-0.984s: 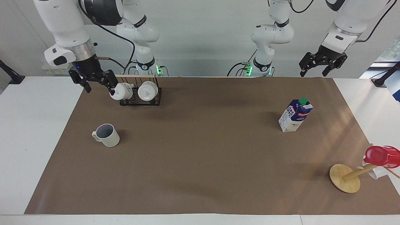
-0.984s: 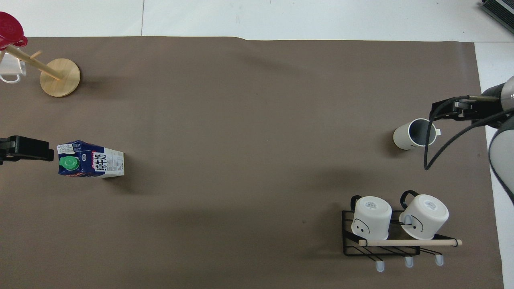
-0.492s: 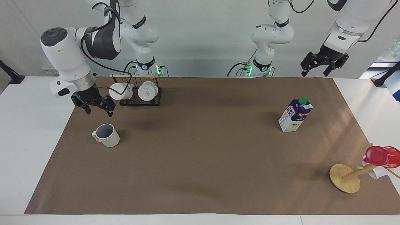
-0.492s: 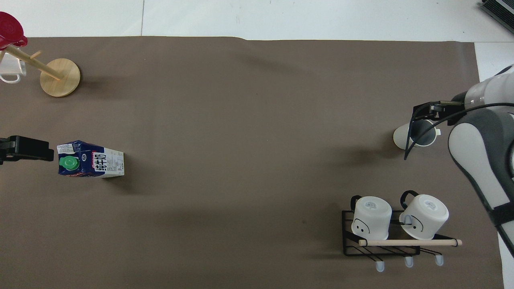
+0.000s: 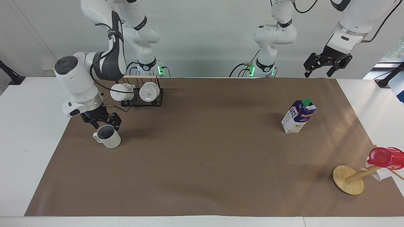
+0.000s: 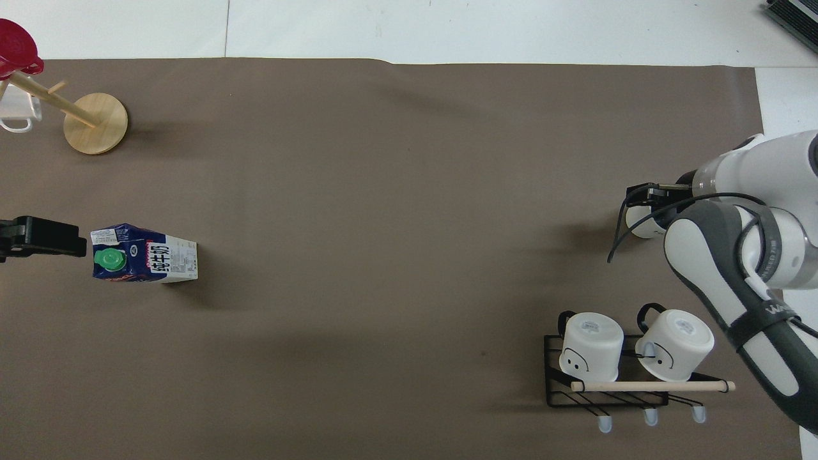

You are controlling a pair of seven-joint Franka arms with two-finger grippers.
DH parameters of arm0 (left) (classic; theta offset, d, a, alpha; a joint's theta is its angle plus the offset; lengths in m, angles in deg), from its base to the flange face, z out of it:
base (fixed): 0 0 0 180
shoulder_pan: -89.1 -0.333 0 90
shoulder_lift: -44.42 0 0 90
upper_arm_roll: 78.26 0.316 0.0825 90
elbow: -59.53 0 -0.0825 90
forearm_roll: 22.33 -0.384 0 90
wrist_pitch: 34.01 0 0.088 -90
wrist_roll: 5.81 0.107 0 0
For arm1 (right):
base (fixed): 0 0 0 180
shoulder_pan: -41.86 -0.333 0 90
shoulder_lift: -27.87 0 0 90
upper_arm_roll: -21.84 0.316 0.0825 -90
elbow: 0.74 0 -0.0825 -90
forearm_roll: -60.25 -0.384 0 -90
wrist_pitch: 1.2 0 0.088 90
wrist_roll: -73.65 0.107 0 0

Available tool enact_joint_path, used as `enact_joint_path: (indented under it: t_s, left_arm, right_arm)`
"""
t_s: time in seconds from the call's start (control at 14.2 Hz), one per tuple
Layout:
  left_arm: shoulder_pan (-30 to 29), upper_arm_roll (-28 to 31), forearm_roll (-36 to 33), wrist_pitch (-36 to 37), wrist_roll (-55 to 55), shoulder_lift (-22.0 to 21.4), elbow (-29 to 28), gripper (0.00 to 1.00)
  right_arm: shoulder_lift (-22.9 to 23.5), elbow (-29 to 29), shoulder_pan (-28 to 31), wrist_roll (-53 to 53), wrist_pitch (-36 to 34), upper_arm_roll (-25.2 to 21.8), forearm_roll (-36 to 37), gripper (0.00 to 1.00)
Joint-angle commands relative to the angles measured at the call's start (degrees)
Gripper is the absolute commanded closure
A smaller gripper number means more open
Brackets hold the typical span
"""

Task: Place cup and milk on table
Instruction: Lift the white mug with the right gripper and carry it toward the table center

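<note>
Off-white cup with grey inside; dark-blue and white milk, green cap; brown-sheeted desk.

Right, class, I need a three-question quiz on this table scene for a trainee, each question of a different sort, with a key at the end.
1. True or false: the milk lies flat on the brown sheet.
2. Which claw is at the cup? A) right claw B) left claw C) neither
3. Fill in: the two glossy white mugs hang on a black ____ nearer to the robots than the cup.

Key
1. False: it stands upright, green cap on top.
2. A: the right claw is low at the cup's rim with open fingers; the left claw waits raised high near the milk, at the left arm's end.
3. rack
</note>
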Motion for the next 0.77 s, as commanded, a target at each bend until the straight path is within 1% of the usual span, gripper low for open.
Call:
enact_joint_path:
  t_s: [0.0,0.07,0.14,0.21,0.28,0.35,0.42,0.7]
  left_arm:
    - [0.75,0.15,-0.98,0.93,-0.86,0.43,1.17,0.00]
    - [0.23,0.15,-0.98,0.93,-0.86,0.43,1.17,0.00]
    - [0.05,0.42,-0.89,1.11,-0.86,0.43,1.17,0.00]
    - [0.05,0.42,-0.89,1.11,-0.86,0.43,1.17,0.00]
    - [0.05,0.42,-0.89,1.11,-0.86,0.43,1.17,0.00]
    - [0.05,0.42,-0.89,1.11,-0.86,0.43,1.17,0.00]
    - [0.05,0.42,-0.89,1.11,-0.86,0.43,1.17,0.00]
    - [0.05,0.42,-0.89,0.85,-0.95,0.43,1.17,0.00]
  right_arm:
    - [1.94,0.81,0.60,-2.01,2.36,0.32,-0.04,0.00]
    - [2.21,1.51,0.69,-3.41,2.89,0.32,0.05,0.04]
    - [2.47,1.78,1.21,-6.38,4.37,0.32,0.05,0.22]
    - [2.65,1.78,1.74,-9.10,5.17,0.32,0.05,0.45]
    - [2.82,1.69,1.74,-9.92,5.26,0.32,0.05,0.76]
    - [2.83,1.69,1.66,-9.75,5.27,0.32,0.05,0.96]
    - [2.74,1.69,1.66,-9.66,5.27,0.32,0.05,1.00]
    - [2.83,1.25,1.66,-8.18,4.74,0.40,-0.04,1.00]
